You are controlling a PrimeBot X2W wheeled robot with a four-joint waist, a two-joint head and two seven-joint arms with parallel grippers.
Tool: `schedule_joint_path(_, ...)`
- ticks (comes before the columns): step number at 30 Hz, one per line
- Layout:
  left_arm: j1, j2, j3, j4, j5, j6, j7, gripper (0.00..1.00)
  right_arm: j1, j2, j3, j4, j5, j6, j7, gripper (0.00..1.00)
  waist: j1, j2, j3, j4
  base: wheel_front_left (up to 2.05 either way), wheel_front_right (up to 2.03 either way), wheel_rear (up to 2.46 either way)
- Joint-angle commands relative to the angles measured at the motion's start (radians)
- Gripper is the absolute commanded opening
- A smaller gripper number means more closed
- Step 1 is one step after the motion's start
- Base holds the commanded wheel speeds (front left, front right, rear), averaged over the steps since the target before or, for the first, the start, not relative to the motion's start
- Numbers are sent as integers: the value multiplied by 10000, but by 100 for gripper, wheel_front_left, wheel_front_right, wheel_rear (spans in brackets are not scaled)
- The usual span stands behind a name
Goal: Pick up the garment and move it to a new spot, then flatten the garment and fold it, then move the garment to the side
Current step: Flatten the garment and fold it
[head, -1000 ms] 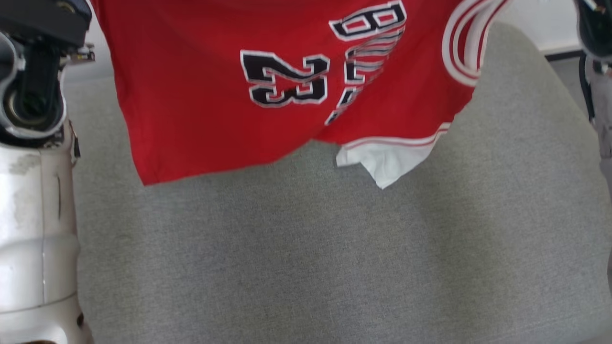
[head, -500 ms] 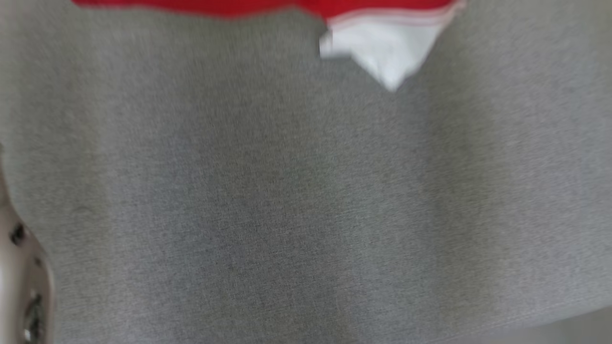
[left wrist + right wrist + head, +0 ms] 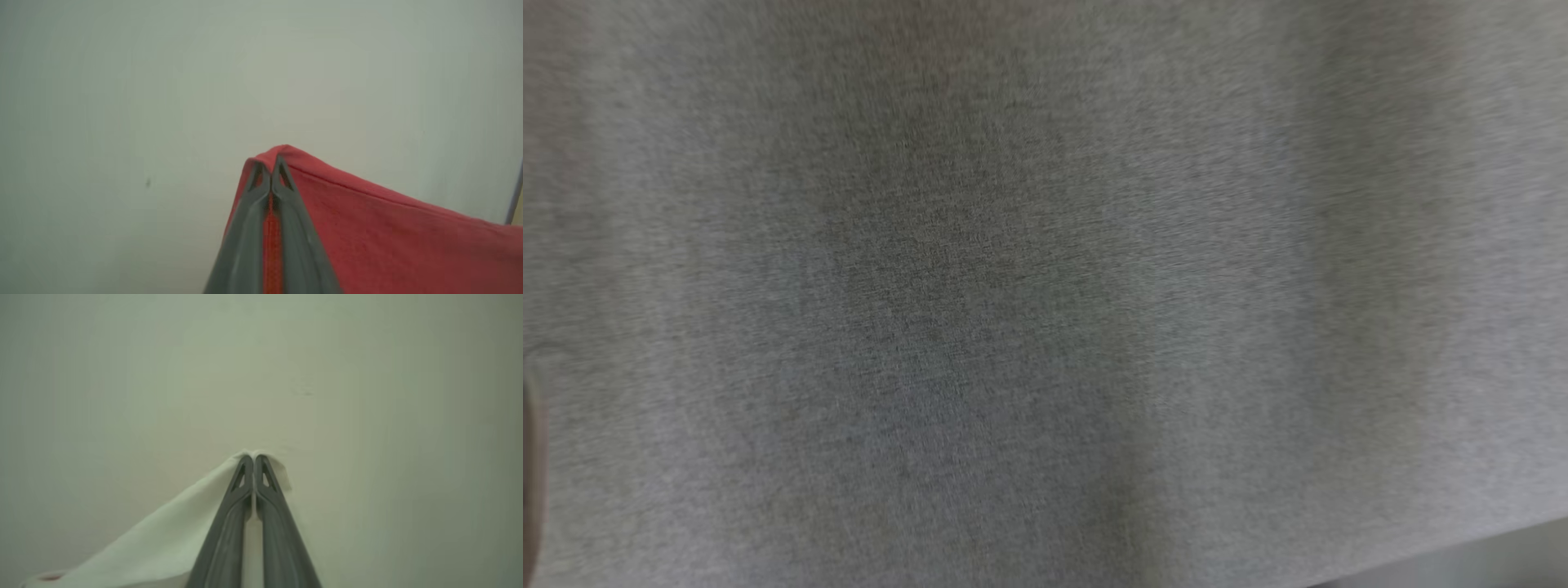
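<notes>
Left wrist view, nearest: the left gripper is pinched together on a red corner of the garment; a red strip shows between the fingers down their length.
Right wrist view, nearest: the right gripper is likewise pressed together, on a peak of pale cloth, which I take for the garment's white part.
Where the garment lies: hung between the two grippers. From the left one it runs off to that view's right, from the right one to that view's left, so each arm holds one end.
Long axis: gripper to gripper, by my reading. Neither arm is nearer, as both have hold of it.
Coming move turns on: bringing that span down over the grey surface with both ends level, I judge.
Head view adds: the grey surface, blurred, spread wide below.
Wrist views add: the two grips, and behind them a plain pale wall.
Cannot tell: how high the cloth hangs above the surface.
</notes>
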Motion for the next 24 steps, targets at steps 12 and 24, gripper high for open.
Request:
schedule_joint_path(12, 2360, 720, -1093, -386, -1249, -72, -271, 0, 3335, -842, 1976, -662, 977, 5, -2, 0, -2, -1, 586, 420, 0, 0, 0)
schedule_joint_path(24, 7007, 936, -1973, -1792, -3088, -76, -250, 0, 8188, -2102, 2045, -1856, 2957, 5, 2199, 0, -2, -1, -2113, 795, 0, 0, 0)
